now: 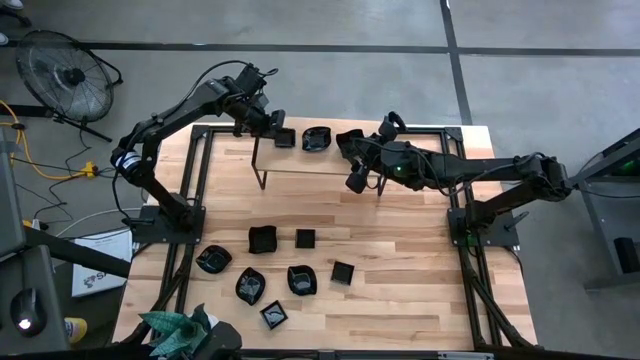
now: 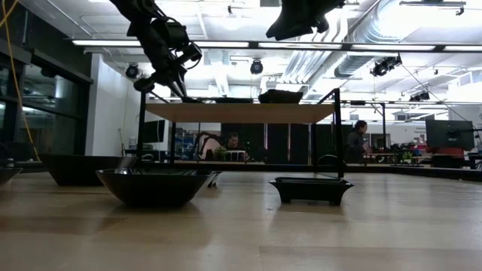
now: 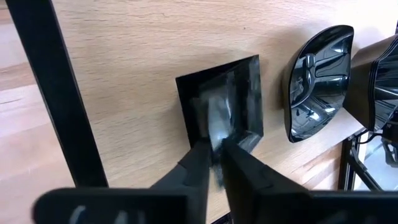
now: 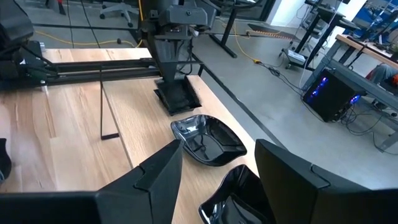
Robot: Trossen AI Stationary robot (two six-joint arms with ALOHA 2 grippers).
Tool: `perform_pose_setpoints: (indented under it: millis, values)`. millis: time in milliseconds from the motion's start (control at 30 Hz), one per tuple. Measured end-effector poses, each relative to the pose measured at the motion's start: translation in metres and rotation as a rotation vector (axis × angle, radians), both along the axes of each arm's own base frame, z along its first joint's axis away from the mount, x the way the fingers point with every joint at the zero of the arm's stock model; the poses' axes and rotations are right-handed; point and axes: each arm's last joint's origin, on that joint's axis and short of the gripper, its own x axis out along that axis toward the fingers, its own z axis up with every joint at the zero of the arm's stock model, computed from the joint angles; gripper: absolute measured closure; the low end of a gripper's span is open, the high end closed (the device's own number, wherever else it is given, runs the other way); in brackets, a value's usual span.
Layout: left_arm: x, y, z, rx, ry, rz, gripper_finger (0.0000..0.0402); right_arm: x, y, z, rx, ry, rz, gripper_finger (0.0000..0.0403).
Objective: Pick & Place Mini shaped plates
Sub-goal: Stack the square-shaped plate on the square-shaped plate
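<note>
- Left gripper (image 3: 219,148): up on the raised shelf (image 1: 300,165) at the table's (image 1: 400,260) 12 o'clock edge in the high view, toward the shelf's 9 o'clock end.
- Fingers narrow, pinching the near rim of the square plate (image 3: 227,93); the rim sits in the slim gap between them.
- Square plate: lies flat on the shelf's wooden top, glossy black.
- Roundish plate (image 1: 317,138): also on the shelf, just at 3 o'clock of the square plate, not touching it.
- Third plate (image 4: 233,193): on the shelf again, at 3 o'clock of the roundish plate and close beside it, directly under the right gripper (image 4: 219,155).
- Right gripper: hovers above the shelf toward its 3 o'clock end, fingers spread wide, holding nothing; the third plate shows between and below the fingers, with no contact visible.
- Right arm: reaches in from the table's 3 o'clock side; left arm from 9 o'clock.
- Seven more mini plates (image 1: 301,279): loose on the tabletop toward 6–7 o'clock, mixed shapes (square, roundish, wavy-edged), set apart from one another, all upright.
- Low view: two of these in the foreground, a wide dark bowl-like plate (image 2: 154,187) and a shallow rectangular one (image 2: 311,188), with the shelf behind them.
- Green plant (image 1: 180,325): at the table's 7 o'clock corner, beside the loose plates.
</note>
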Motion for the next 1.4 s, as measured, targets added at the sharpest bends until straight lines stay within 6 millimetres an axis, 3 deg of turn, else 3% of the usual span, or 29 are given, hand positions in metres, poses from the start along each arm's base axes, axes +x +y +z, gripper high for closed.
perform_pose_setpoints:
  millis: [267,500,733,900,1133,1400]
  values:
    - [0.0,0.0,0.0,0.0,0.0,-0.003,0.0303,0.0,0.0,0.0,0.0,0.002,0.0,0.0204]
    - [-0.001,-0.001,0.001,0.013,0.001,-0.015,0.0298,0.0,0.0,0.0,0.001,0.002,0.001,0.0203]
    - [-0.009,-0.011,0.018,0.077,-0.031,-0.04,0.0298,-0.002,0.002,0.001,0.037,-0.005,0.043,0.0203]
    - [-0.01,-0.033,0.036,0.172,-0.046,-0.089,0.0298,-0.012,0.003,0.006,0.044,0.006,0.049,0.0202]
    - [-0.004,-0.083,0.061,0.328,-0.049,-0.174,0.0298,-0.029,0.007,0.017,0.1,-0.004,0.124,0.0202]
    - [-0.006,-0.14,0.084,0.507,-0.065,-0.241,0.0298,-0.035,0.012,0.008,0.251,0.064,0.224,0.0208]
